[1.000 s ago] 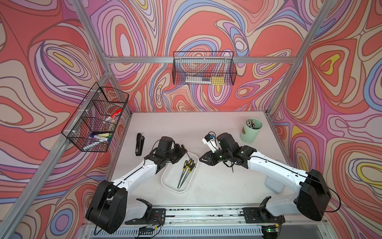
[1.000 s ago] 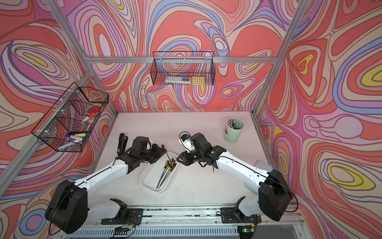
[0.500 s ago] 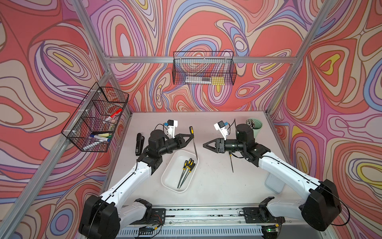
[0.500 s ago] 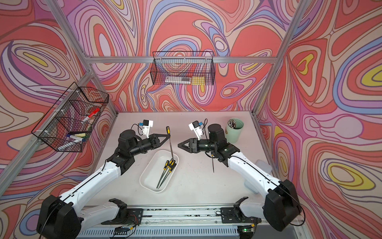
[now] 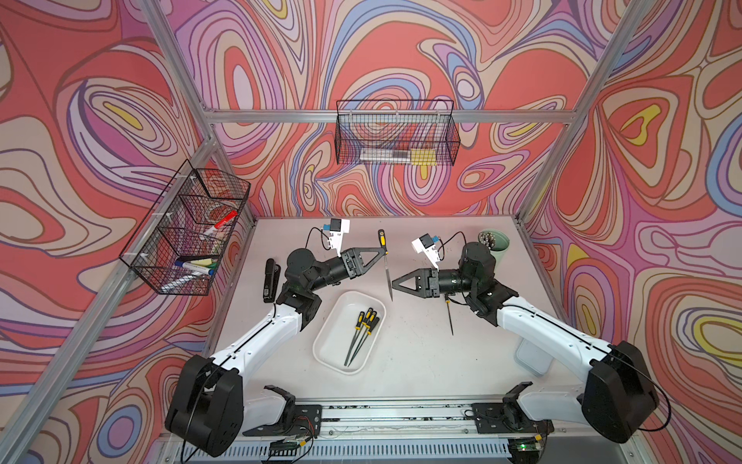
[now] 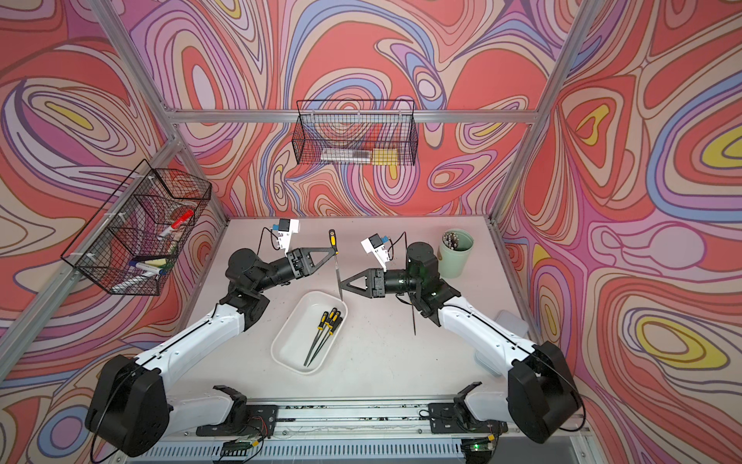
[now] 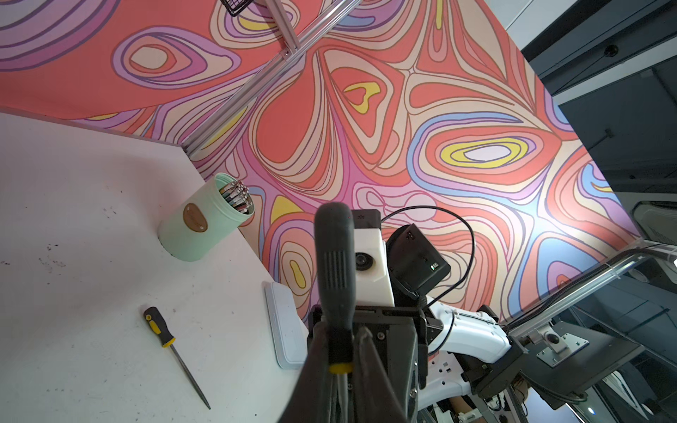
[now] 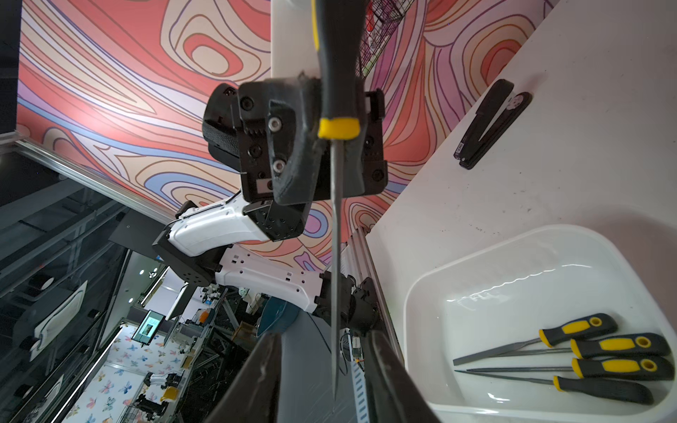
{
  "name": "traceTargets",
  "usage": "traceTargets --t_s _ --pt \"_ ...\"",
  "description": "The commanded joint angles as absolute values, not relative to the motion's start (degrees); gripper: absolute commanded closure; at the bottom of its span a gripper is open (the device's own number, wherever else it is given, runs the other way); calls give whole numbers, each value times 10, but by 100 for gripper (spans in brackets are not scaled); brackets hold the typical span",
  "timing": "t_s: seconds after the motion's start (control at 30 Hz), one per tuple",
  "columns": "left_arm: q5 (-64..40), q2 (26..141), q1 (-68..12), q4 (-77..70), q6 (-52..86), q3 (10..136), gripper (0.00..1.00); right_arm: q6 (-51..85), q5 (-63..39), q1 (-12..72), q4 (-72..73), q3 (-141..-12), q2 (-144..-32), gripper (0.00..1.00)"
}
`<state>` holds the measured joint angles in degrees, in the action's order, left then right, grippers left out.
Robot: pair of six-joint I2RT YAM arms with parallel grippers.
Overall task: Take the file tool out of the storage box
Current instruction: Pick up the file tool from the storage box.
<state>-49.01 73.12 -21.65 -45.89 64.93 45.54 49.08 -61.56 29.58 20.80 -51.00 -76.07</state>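
Above the table's middle: the file tool [image 5: 386,269] [image 6: 336,268] hung upright, black-and-yellow handle up, tip down, clear of the storage box and just past its far end.
Left gripper [image 5: 383,251] [image 7: 339,351]: clenched on the file tool's handle just above the yellow collar; the left wrist view showed the handle rising straight out from between the fingers.
Right gripper [image 5: 395,282] [image 8: 326,366]: released, jaws apart and holding nothing; it pointed at the left gripper, and in the right wrist view the file's blade ran down between its two fingers without touching either.
Storage box [image 5: 341,321] [image 6: 295,335]: flat on the table [image 5: 401,361], lying at a slant, nearer the front edge than both grippers.
Inside the box: four files [image 8: 600,360] with the same black-and-yellow handles, side by side along one long wall.
Loose file [image 5: 449,317] [image 7: 172,348]: on the table beneath the right arm, well apart from the box.
Mint-green cup [image 5: 496,245]: upright at the far right corner.
Stapler [image 5: 271,279]: black, on the table by the left wall.
White lid [image 5: 532,355]: flat at the table's right edge.
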Motion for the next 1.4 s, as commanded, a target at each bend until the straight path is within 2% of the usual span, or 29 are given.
traceTargets --t_s 0.0,0.4,0.87,1.1,1.23,1.33,1.37 --pt "-503 737 -212 -509 664 470 100 553 -647 294 309 -497 -772 63" --pt "-501 743 -212 -515 668 467 100 604 -650 295 387 -502 -798 70" --pt "-500 751 -213 -530 677 460 100 597 -641 306 382 -515 -818 74" --pt "-502 748 -213 -527 674 456 100 581 -632 306 360 -519 -817 100" --pt "-505 747 -212 -510 668 460 100 542 -616 306 300 -526 -805 100" --pt "-510 740 -211 -460 644 472 67 472 -581 306 184 -540 -783 100" --pt "-510 736 -212 -428 629 478 53 443 -565 306 132 -548 -775 100"
